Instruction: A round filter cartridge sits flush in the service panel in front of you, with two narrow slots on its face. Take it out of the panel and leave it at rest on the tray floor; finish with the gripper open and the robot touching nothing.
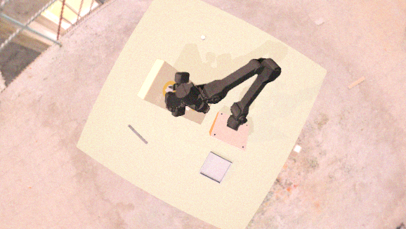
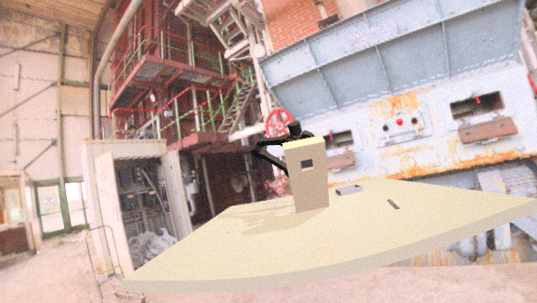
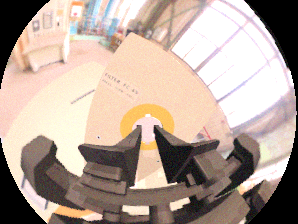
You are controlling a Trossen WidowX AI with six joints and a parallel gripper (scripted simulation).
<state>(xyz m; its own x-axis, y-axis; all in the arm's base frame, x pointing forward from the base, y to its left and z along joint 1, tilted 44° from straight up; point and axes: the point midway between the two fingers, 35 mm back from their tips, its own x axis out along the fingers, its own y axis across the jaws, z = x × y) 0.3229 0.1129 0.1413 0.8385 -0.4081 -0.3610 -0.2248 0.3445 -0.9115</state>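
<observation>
The round filter cartridge [image 1: 168, 88] [image 3: 129, 120], an orange ring with a pale centre, sits in the face of the upright tan service panel [image 1: 156, 79] [image 2: 307, 186] [image 3: 153, 72]. My gripper [image 1: 171, 93] [image 3: 148, 127] is right in front of the cartridge. Its two dark fingers stand a narrow gap apart, with nothing between them. The tips point at the cartridge's pale centre; I cannot tell whether they touch it. In the exterior view the panel hides the gripper and the cartridge. The grey square tray [image 1: 215, 166] [image 2: 348, 190] lies flat on the table, well away from the panel.
A thin dark grey strip [image 1: 138, 134] [image 2: 393, 204] lies on the cream table [image 1: 168, 175] [image 2: 325, 242]. The arm's base stands on a pink plate [image 1: 225, 135] between the panel and the tray. A small white ball [image 1: 203, 36] lies near the table's far edge.
</observation>
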